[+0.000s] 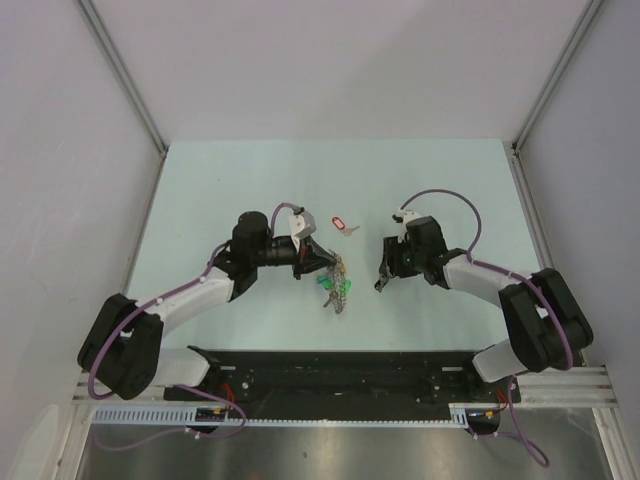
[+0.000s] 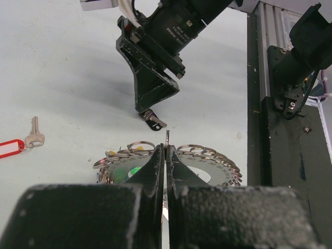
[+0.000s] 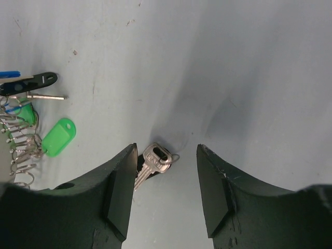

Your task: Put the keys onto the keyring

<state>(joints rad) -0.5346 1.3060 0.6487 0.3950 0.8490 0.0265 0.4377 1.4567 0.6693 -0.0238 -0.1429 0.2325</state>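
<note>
Pinching keyring (image 2: 207, 154) wire end in fully closed left gripper (image 2: 166, 155), threaded tags (image 3: 58, 137) bunching below jaws; straddling loose key (image 3: 153, 162) with half-spread, empty right gripper (image 3: 166, 155), key lying by one finger; leaving red-tagged key (image 2: 34, 136) ahead of left gripper, both needing threading.
</note>
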